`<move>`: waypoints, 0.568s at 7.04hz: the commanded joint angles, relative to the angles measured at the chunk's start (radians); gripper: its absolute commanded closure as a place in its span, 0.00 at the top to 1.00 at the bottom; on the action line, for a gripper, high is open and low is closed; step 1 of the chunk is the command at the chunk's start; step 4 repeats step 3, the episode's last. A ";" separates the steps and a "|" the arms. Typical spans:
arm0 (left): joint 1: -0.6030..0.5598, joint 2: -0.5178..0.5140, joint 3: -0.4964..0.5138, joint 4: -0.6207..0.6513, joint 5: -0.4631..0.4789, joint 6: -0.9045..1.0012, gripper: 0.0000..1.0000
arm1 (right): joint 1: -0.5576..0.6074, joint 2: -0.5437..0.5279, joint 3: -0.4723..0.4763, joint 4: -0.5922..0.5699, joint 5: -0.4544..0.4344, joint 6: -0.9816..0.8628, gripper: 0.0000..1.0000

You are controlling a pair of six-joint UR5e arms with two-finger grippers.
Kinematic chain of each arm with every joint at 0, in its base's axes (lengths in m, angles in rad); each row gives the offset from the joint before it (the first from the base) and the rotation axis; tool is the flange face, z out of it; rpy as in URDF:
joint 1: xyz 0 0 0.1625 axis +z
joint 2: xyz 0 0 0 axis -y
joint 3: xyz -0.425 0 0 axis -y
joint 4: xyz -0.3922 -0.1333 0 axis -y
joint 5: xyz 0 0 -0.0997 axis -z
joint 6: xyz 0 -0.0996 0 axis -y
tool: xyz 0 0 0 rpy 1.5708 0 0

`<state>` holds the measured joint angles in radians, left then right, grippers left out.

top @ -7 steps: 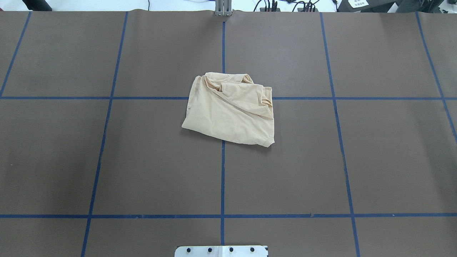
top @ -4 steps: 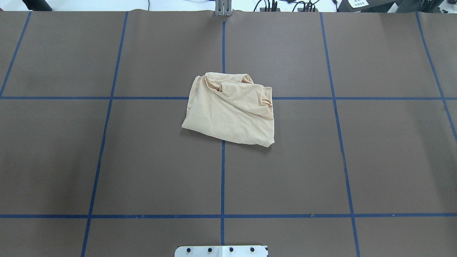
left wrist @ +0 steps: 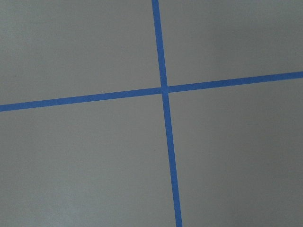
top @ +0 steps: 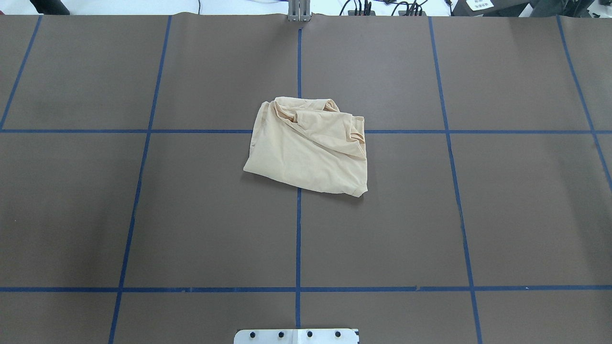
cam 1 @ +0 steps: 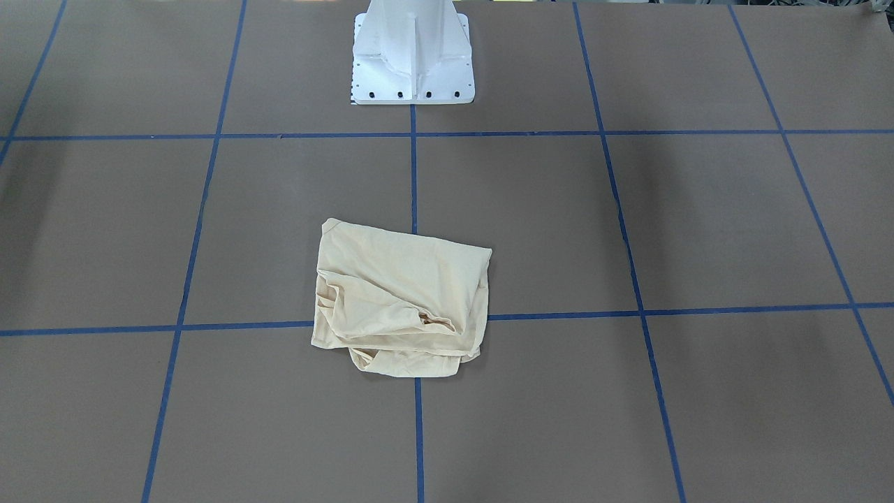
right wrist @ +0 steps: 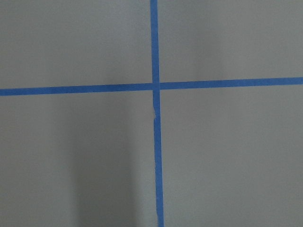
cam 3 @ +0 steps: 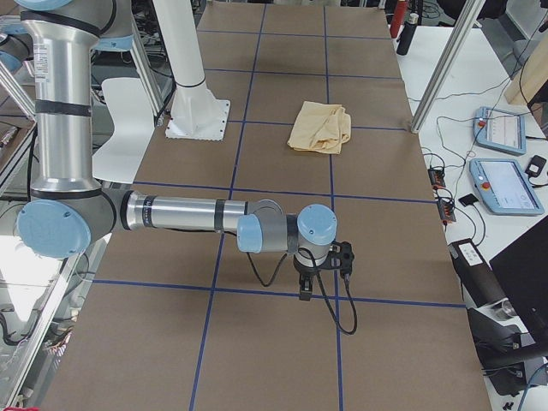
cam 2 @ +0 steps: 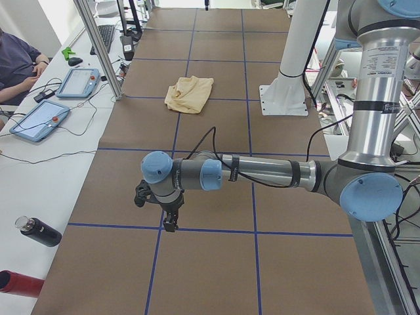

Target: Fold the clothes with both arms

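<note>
The clothes (top: 308,150) are one pale cream shirt, crumpled into a loose bundle on the brown table at the middle grid crossing, also seen in the front view (cam 1: 398,300) and both side views (cam 2: 189,94) (cam 3: 319,127). No print shows. My left arm stretches low over the table toward its left end, and the left gripper (cam 2: 169,220) points down far from the clothes. My right gripper (cam 3: 306,291) hangs the same way at the opposite end. I cannot tell whether either is open or shut. Both wrist views show only table and blue tape.
The white pedestal base (cam 1: 412,63) stands on the near side of the clothes. Beyond the table's far edge lie tablets (cam 2: 79,82) (cam 3: 507,184), cables and a dark bottle (cam 2: 39,231). Metal frame posts (cam 2: 98,46) (cam 3: 441,68) rise there. A person (cam 2: 16,62) sits at that side.
</note>
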<state>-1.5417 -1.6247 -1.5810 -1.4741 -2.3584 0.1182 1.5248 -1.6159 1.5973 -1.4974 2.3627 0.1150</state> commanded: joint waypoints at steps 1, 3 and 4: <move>0.000 0.000 0.001 0.000 0.001 0.000 1.00 | 0.000 0.001 0.000 -0.001 0.001 0.000 1.00; 0.000 0.000 0.004 0.000 -0.001 0.000 1.00 | 0.000 -0.001 0.000 -0.003 0.000 0.000 1.00; 0.000 0.000 0.004 0.000 -0.001 0.000 1.00 | 0.000 -0.001 0.000 -0.003 0.000 0.000 1.00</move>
